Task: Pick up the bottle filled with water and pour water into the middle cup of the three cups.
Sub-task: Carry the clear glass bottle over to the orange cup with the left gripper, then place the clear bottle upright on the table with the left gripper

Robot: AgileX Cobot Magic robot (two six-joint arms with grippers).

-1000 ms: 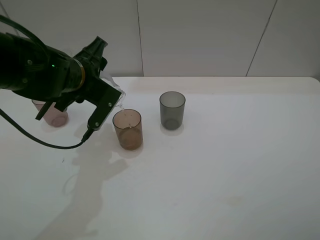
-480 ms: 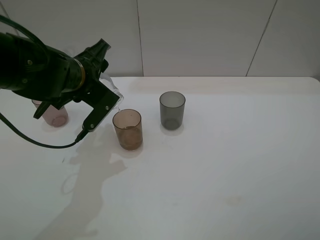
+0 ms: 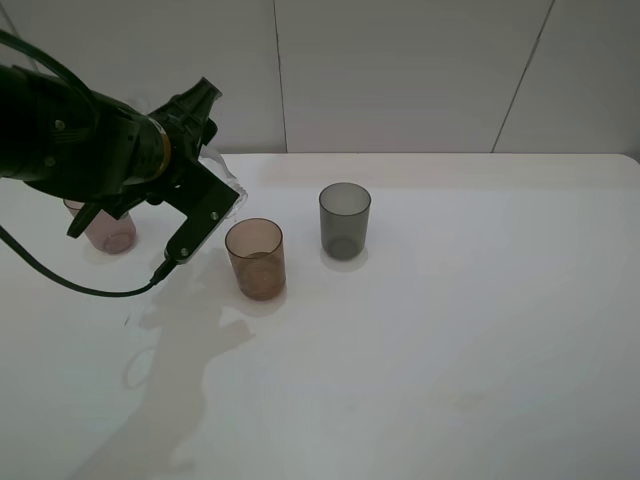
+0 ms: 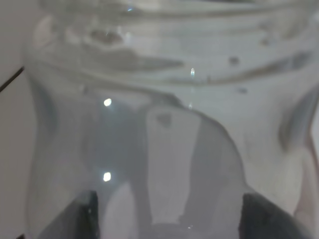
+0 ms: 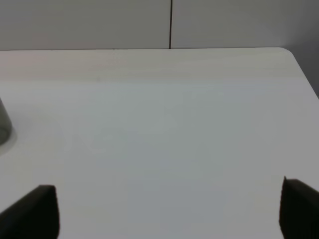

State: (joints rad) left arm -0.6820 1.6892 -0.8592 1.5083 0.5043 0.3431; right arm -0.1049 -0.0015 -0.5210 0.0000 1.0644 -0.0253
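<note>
My left gripper is shut on the small clear bottle and holds it tilted above the table. The bottle's mouth is just left of and above the amber middle cup, which has water in its bottom. In the left wrist view the bottle fills the frame between my dark fingertips. The pinkish-mauve cup stands at the left, partly hidden behind my arm. The dark grey cup stands right of the amber cup. My right gripper is open and empty over bare table.
The white table stretches wide to the right and front of the cups. A white wall rises right behind the table's far edge. The grey cup's edge shows at the side of the right wrist view.
A second ago the bottle's mouth was lower and over the amber cup's rim. My left gripper has since tipped it back a little. The cups have not moved.
</note>
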